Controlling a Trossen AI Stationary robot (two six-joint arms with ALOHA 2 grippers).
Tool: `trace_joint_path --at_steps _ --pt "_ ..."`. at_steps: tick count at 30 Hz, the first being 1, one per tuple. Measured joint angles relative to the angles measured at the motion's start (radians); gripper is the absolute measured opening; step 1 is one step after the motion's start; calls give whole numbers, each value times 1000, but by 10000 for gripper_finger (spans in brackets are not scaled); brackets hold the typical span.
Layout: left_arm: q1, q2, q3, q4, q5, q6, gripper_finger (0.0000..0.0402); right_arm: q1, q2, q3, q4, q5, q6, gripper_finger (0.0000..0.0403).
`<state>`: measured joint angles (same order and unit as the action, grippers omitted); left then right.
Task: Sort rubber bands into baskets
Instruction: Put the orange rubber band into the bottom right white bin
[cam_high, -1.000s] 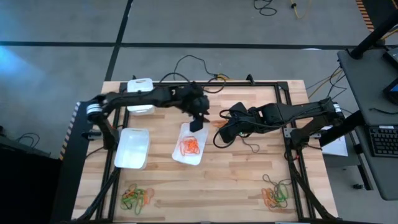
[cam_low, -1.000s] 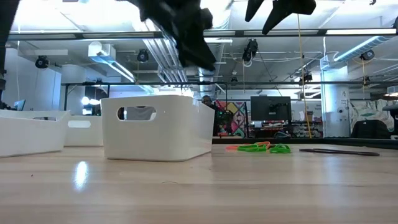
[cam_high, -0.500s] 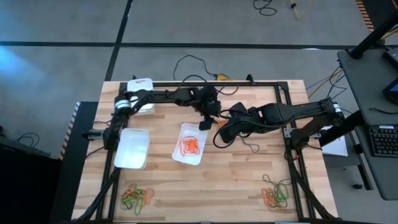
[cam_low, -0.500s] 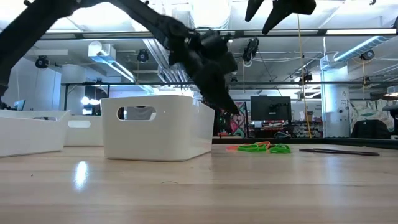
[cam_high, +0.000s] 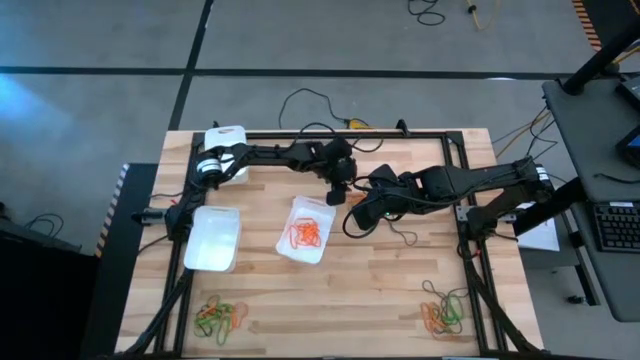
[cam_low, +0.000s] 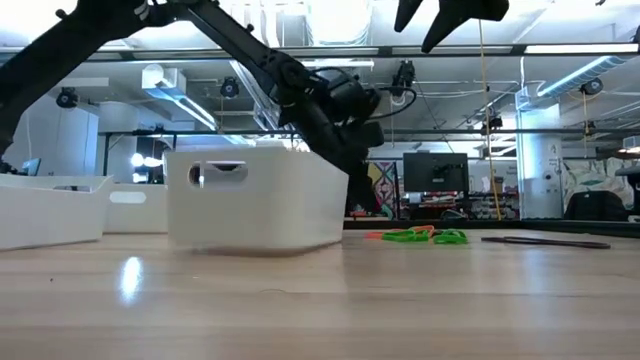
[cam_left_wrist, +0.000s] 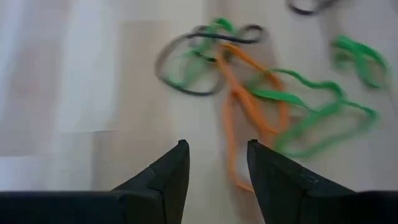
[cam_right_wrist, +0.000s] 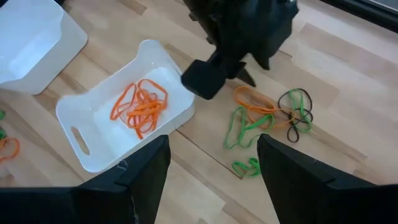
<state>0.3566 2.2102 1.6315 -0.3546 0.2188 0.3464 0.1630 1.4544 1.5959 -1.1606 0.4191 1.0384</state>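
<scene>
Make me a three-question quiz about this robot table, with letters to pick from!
1. Where is the left gripper?
A. over the mixed pile of thin rubber bands
B. inside a tray
C. off the table

2. What colour are the bands in the middle shallow white plastic tray?
A. green
B. orange
C. black

3. How are the right gripper's fingers?
A. shut on a band
B. spread apart, holding nothing
C. hidden

Answers: 1 A, the left wrist view looks down on that pile. 2 B, only orange loops lie inside. 3 B, bare wood shows between them.
</scene>
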Motion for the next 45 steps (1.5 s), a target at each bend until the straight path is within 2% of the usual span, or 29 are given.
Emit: trace_joint_path --at_steps 3,7,11,19,25,27,35,41,45 --pt "-6 17 41 -22 -24 -8 134 0 0 0 0 0 -1 233" --pt "-14 69 164 -149 -28 -16 118 0 0 0 0 0 -1 233" --pt "-15 142 330 -342 -31 -32 103 0 0 0 2 0 0 233" --pt "-26 319 720 -662 -79 -182 87 0 0 0 25 0 0 233" --pt "-43 323 647 -640 -86 -242 87 0 0 0 40 0 1 233" --pt "-53 322 645 -638 -111 -235 87 0 0 0 45 0 -1 233" --pt "-94 318 626 -660 -106 -274 87 0 0 0 46 0 0 233" --pt "-100 318 610 -659 -208 -342 86 0 0 0 50 0 -1 233" --pt "-92 318 605 -667 -206 -367 76 0 0 0 52 0 -1 233"
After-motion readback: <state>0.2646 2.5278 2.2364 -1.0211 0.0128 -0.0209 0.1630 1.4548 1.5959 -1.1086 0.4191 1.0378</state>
